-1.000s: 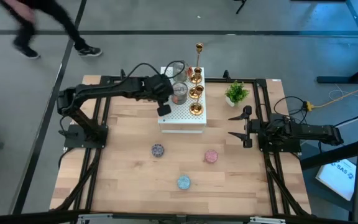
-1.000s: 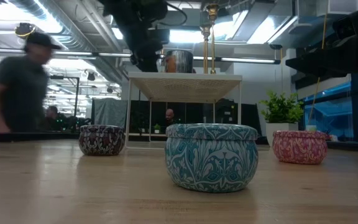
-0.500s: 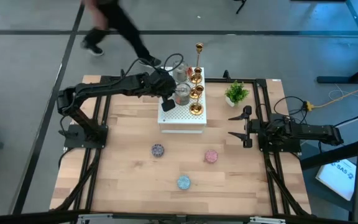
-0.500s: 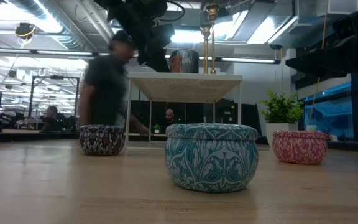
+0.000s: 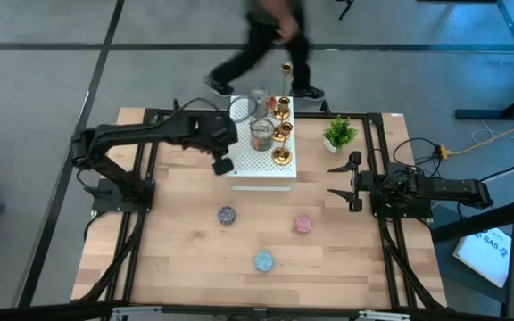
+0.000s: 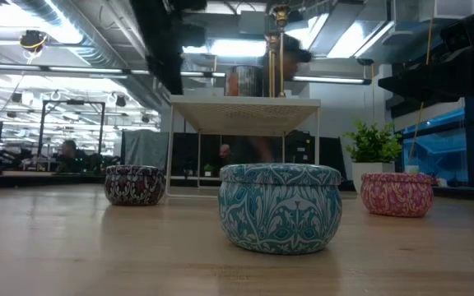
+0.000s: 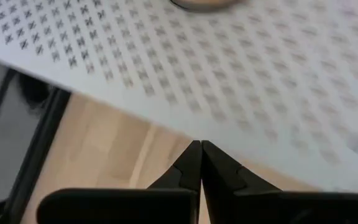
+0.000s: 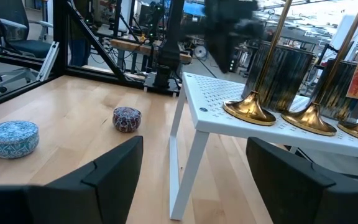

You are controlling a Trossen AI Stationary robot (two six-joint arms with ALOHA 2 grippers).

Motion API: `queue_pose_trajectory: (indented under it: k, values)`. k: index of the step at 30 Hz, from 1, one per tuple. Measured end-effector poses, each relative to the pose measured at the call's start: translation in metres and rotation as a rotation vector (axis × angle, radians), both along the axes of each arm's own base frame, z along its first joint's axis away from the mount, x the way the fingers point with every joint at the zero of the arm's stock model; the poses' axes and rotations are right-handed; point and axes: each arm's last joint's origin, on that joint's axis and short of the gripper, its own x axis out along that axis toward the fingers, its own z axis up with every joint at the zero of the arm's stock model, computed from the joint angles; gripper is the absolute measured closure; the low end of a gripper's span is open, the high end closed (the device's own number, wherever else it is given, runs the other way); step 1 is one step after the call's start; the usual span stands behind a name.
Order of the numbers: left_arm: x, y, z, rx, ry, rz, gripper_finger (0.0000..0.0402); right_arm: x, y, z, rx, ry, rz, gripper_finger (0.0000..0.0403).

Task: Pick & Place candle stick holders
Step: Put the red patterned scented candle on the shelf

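The left hand [image 5: 224,166] hangs over the bench [image 5: 177,259] just off the left edge of the white perforated stand [image 5: 266,169], at the stand's near-left corner. In the left wrist view its two fingers [image 7: 191,165] are pressed together with nothing between them, pointing at the stand's edge where it meets the wood.

The right hand [image 5: 344,181] sits at the right side of the bench, near the green potted plant [image 5: 339,134], well apart from the stand. Its fingers [image 8: 110,168] are spread wide and hold nothing.

The candle stick holders are grouped on top of the stand. Three gold holders [image 5: 280,132] stand in a row along its right side, running from far to near, and the tallest of them rises at the far end of that row. Two silvery cups [image 5: 261,134] stand beside them toward the middle, one behind the other. From the right wrist view the gold round bases [image 8: 248,112] rest flat on the perforated top with dark ribbed cups [image 8: 284,74] behind them.

Three small round tins lie on the open wood nearer the front: a dark one [image 5: 227,215] to the left, a pink one [image 5: 303,223] to the right, and a teal one [image 5: 263,261] nearest, all well apart from each other.

A person [image 5: 270,36] crosses the floor beyond the far edge of the bench, blurred.
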Motion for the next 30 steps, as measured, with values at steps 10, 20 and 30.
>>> queue_pose_trajectory:
  k: [10, 20, 30]
  values:
    - [-0.025, -0.082, 0.023, -0.035, -0.047, -0.013, 0.0396, 0.0, 0.0, 0.0, 0.0, 0.0, 0.0, 0.0111]
    - [-0.036, -0.117, 0.017, -0.283, 0.026, 0.055, 0.0385, 0.0, 0.0, 0.0, 0.0, 0.0, 0.0, 0.0111]
    - [-0.042, -0.145, 0.017, -0.248, 0.064, -0.138, 0.0399, 0.0, 0.0, 0.0, 0.0, 0.0, 0.0, 0.0111]
